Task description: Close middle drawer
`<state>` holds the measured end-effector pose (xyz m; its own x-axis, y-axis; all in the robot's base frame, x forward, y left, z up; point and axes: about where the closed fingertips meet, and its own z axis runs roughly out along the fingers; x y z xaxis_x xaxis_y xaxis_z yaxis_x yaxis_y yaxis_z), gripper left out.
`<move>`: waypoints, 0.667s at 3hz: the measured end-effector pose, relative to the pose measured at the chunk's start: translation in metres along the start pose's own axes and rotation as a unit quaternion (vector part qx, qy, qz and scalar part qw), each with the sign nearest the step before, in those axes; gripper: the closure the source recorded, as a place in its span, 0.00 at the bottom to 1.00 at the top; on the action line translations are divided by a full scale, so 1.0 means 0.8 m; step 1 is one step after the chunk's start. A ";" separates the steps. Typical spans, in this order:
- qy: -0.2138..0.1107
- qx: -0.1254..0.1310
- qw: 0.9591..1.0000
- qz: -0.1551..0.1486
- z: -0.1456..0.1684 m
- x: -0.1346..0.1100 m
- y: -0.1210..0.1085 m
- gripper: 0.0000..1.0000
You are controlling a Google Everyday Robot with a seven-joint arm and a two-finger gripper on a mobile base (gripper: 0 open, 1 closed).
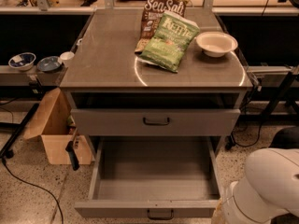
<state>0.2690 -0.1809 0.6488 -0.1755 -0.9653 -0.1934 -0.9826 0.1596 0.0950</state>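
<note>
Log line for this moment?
middle drawer: open, empty | pincer: out of view | arm: lower right, beside drawer front

Middle drawer (154, 176): pulled wide open
Counter (103, 55): green chip bag (170, 41), white bowl (216, 43)
Gripper: out of frame — white arm (268, 188) low right

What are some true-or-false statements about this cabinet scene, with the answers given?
1. The middle drawer is pulled out and empty. True.
2. The white bowl sits inside the open drawer. False: it stands on the cabinet top, to the right of the chip bags.
3. The green chip bag lies partly over the brown chip bag. True.
4. The end effector grips the drawer handle. False: the end effector is out of view; only the white arm shows at lower right, apart from the handle.
</note>
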 end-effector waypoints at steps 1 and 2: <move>-0.005 0.010 1.000 0.017 0.022 0.008 0.002 1.00; -0.010 0.031 0.999 0.031 0.043 0.012 -0.005 1.00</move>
<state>0.2689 -0.1834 0.6128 -0.2358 -0.9493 -0.2078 -0.9718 0.2310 0.0472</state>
